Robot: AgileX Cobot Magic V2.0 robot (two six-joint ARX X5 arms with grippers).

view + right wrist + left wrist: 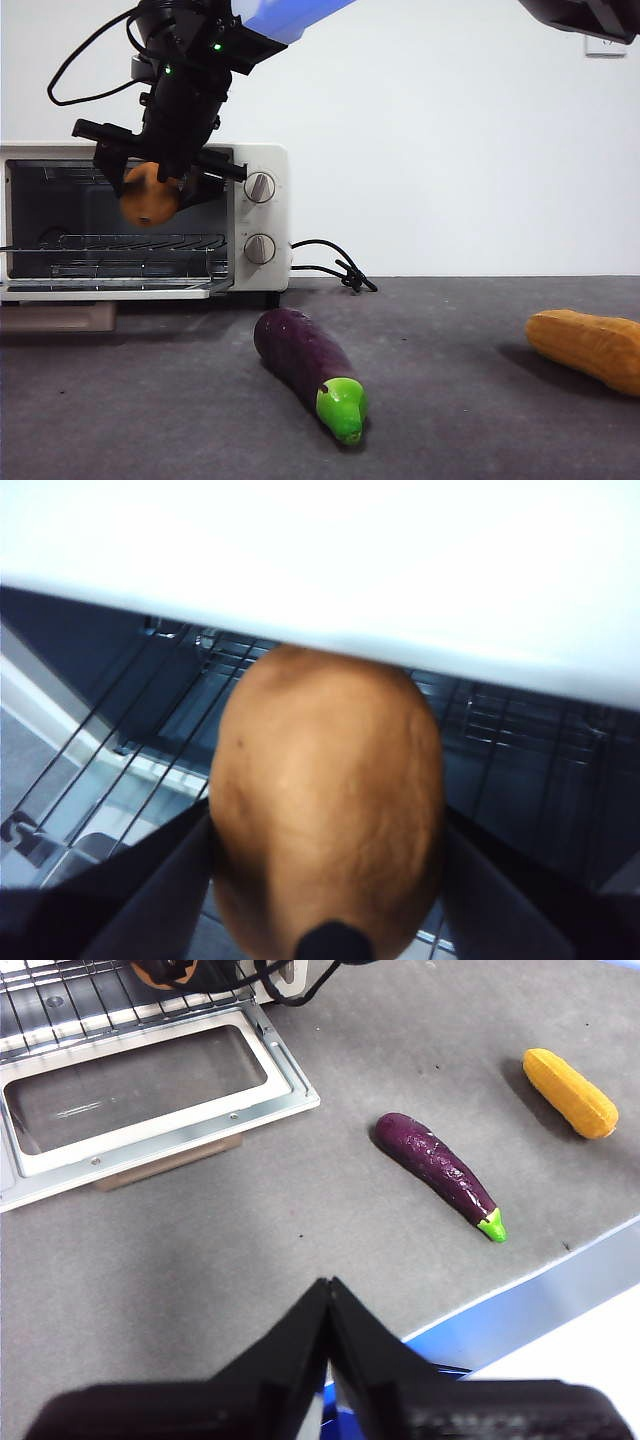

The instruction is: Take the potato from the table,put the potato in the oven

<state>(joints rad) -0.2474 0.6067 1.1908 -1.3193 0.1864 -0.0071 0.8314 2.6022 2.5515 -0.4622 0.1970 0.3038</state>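
The orange-brown potato (148, 197) (325, 790) hangs in the air just in front of the oven's open mouth, above the lowered door. My right gripper (153, 186) (325, 880) is shut on it, one black jaw on each side. The cream-white oven (262, 160) stands at the left of the grey table (450, 430), its glass door (150, 1080) folded down flat and its wire rack (120, 750) showing behind the potato. My left gripper (328, 1305) is shut on nothing, high above the table, away from the oven.
A purple eggplant (305, 360) (440, 1165) with a green tip lies in the middle of the table. A yellow-orange corn cob (590, 345) (570, 1092) lies at the right. The oven's black cord (330, 262) trails beside it.
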